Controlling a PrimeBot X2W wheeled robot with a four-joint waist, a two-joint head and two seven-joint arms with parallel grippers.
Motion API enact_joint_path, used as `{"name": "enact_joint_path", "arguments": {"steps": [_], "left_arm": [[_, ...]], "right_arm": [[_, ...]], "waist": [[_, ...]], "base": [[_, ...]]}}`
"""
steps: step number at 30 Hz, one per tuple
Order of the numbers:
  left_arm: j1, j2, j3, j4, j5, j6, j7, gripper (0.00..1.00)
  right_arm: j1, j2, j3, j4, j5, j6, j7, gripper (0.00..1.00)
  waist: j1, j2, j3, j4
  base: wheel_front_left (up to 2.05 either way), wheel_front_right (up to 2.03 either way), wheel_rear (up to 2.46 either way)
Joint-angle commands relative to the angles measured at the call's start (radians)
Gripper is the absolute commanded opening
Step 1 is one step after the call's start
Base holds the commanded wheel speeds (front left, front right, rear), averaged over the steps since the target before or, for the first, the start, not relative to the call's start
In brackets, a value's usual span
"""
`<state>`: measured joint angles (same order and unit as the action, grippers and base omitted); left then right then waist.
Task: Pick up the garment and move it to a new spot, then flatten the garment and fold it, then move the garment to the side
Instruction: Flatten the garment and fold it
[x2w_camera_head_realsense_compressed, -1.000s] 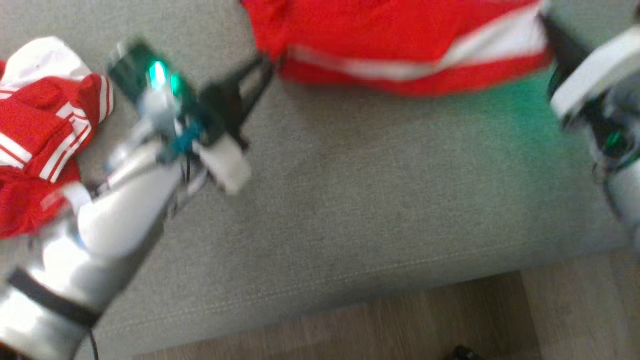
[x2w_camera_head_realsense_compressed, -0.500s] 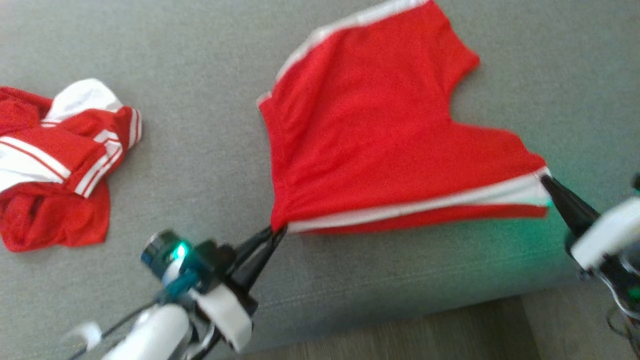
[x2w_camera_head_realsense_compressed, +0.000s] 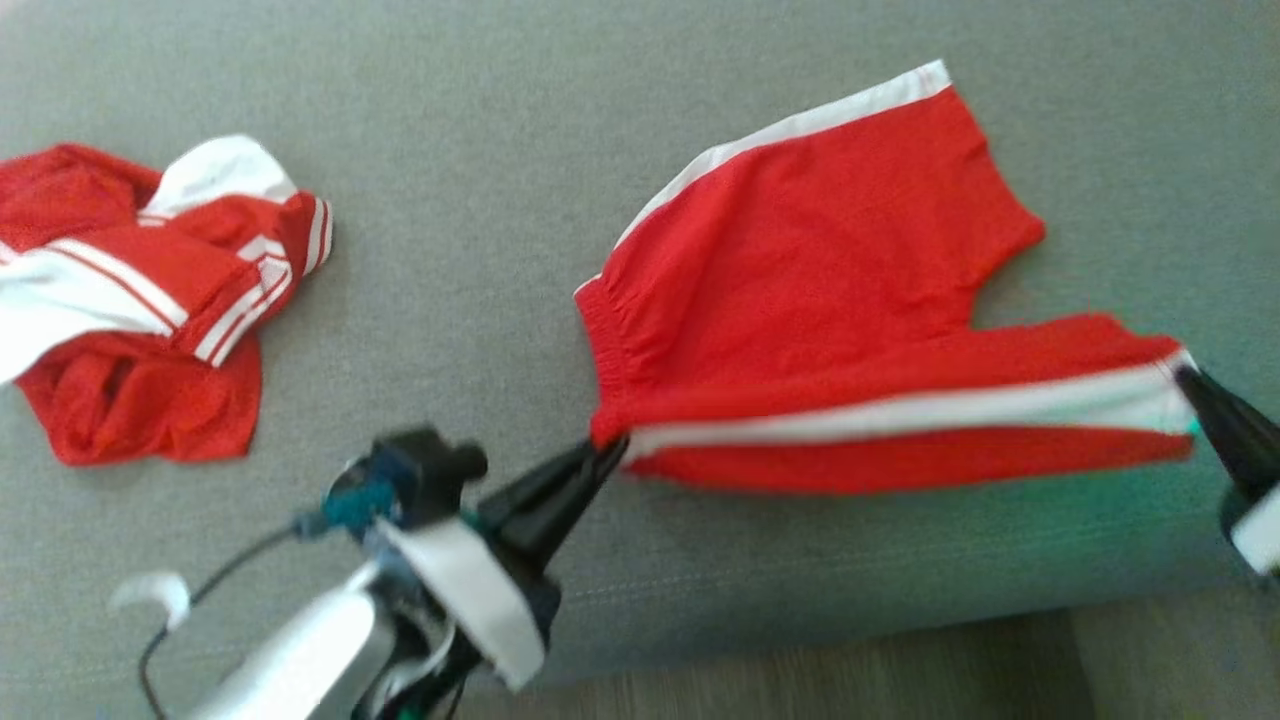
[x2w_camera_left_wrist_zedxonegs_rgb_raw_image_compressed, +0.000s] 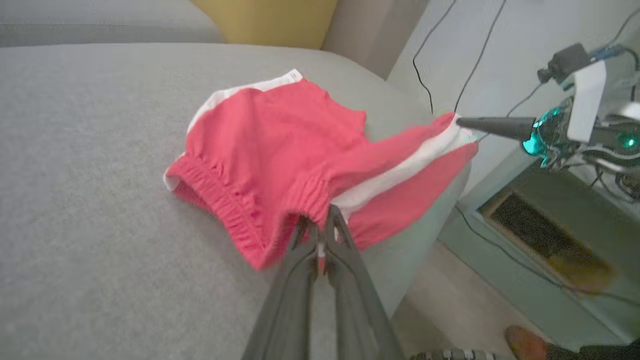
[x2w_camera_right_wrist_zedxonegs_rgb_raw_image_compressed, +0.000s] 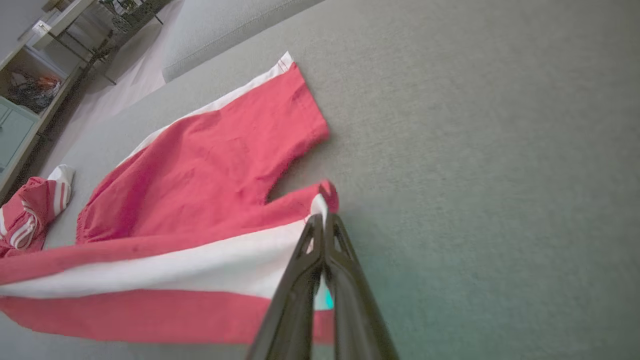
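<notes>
On the cushion (x2w_camera_head_realsense_compressed: 500, 150), red shorts (x2w_camera_head_realsense_compressed: 800, 280), waistband (x2w_camera_head_realsense_compressed: 603, 345) clamped in left fingers (x2w_camera_head_realsense_compressed: 545, 495), hem (x2w_camera_head_realsense_compressed: 1172, 388) clamped in right fingers (x2w_camera_head_realsense_compressed: 1225, 420).

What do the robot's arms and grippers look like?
The left gripper and right gripper each have two long, dark, tapering fingers on a white-cased wrist. The left forearm is pale, with a black cable beside it. Teal lights glow at the right wrist.

Home living room, grey fabric sofa (x2w_camera_head_realsense_compressed: 480, 120), yellow cushion (x2w_camera_left_wrist_zedxonegs_rgb_raw_image_compressed: 265, 20), wood floor (x2w_camera_head_realsense_compressed: 820, 670), pale green cabinet (x2w_camera_left_wrist_zedxonegs_rgb_raw_image_compressed: 470, 230)
</notes>
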<state>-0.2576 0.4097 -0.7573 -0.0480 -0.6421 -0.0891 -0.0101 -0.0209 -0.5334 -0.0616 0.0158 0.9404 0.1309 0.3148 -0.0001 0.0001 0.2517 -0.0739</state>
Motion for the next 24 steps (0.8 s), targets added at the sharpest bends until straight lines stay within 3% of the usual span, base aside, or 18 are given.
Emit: {"name": "enact_joint_path", "arguments": {"steps": [1,2,4,9,18,24], "left_arm": [[-0.069,-0.002,0.058,-0.011,-0.011,-0.001,-0.006,0.0],[-0.069,-0.002,0.058,-0.011,-0.011,-0.001,-0.006,0.0],[-0.136,-0.056,0.077,0.052,-0.044,-0.008,-0.02,0.0],[-0.252,-0.133,0.105,0.165,-0.089,-0.02,-0.052,0.0],[-0.427,-0.208,0.14,0.361,-0.075,0.006,-0.077,0.0],[-0.486,-0.24,0.131,0.429,-0.077,-0.004,-0.084,0.0]], "right_arm": [[-0.078,-0.008,-0.015,-0.033,-0.028,0.0,0.026,0.0],[-0.078,-0.008,-0.015,-0.033,-0.028,0.0,0.026,0.0],[-0.204,0.057,-0.046,-0.017,-0.089,0.0,0.1,0.0],[-0.414,0.105,-0.071,0.056,-0.167,0.0,0.164,0.0],[-0.737,0.104,0.008,0.267,-0.237,0.0,0.233,0.0],[-0.841,0.092,0.063,0.386,-0.258,0.0,0.239,0.0]], "waist": [[0.0001,-0.0001,0.034,0.009],[0.0001,-0.0001,0.034,0.009],[0.0001,-0.0001,0.075,0.023],[0.0001,-0.0001,0.134,0.049],[0.0001,-0.0001,0.238,0.093],[0.0001,-0.0001,0.274,0.113]], "base": [[0.0,0.0,0.0],[0.0,0.0,0.0],[0.0,0.0,0.0],[0.0,0.0,0.0],[0.0,0.0,0.0],[0.0,0.0,0.0]]}}
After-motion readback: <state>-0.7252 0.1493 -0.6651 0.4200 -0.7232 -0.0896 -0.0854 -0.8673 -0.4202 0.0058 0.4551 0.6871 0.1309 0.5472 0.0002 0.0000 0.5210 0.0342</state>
